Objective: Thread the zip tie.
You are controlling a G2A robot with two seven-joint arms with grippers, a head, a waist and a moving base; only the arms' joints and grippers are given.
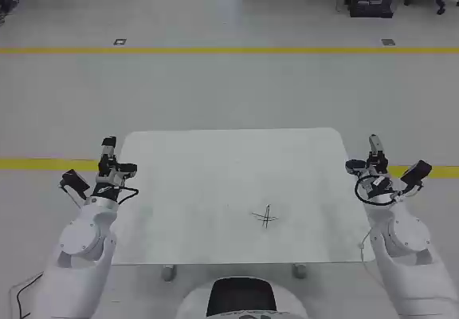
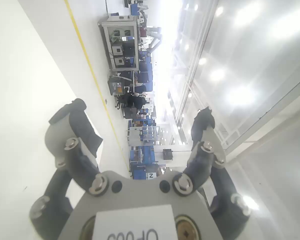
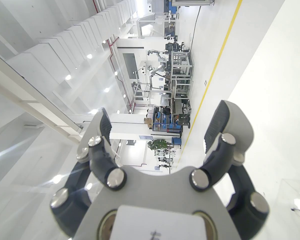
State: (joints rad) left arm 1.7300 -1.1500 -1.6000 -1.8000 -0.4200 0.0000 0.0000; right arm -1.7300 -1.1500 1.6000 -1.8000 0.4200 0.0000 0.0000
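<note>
- Table (image 1: 213, 159): white top, smooth, matt.
- Zip tie (image 1: 266, 216), at 5 o'clock from the table's centre: thin, dark, plastic-looking; finish too small to tell.
- Left gripper (image 2: 140, 109): grey metal plate, matt; dark plastic links.
- Screws (image 2: 71, 143): bright metal, shiny.
- Label (image 2: 135, 222): white paper, matt.
- Left fingers (image 2: 82, 126): dark covering, rubber-like, matt, on dull grey metal.
- Right gripper (image 3: 162, 108): pale grey metal plate, matt; black plastic links with a soft sheen.
- Bolts (image 3: 116, 177): round-headed, polished metal, glossy.
- Right pads (image 3: 215, 123): black, finely ribbed, rubber-like, in a smooth grey shell.
- Floor (image 1: 229, 88): pale grey, smooth, slight gloss.
- Line (image 1: 229, 50): yellow, flat, matt.
</note>
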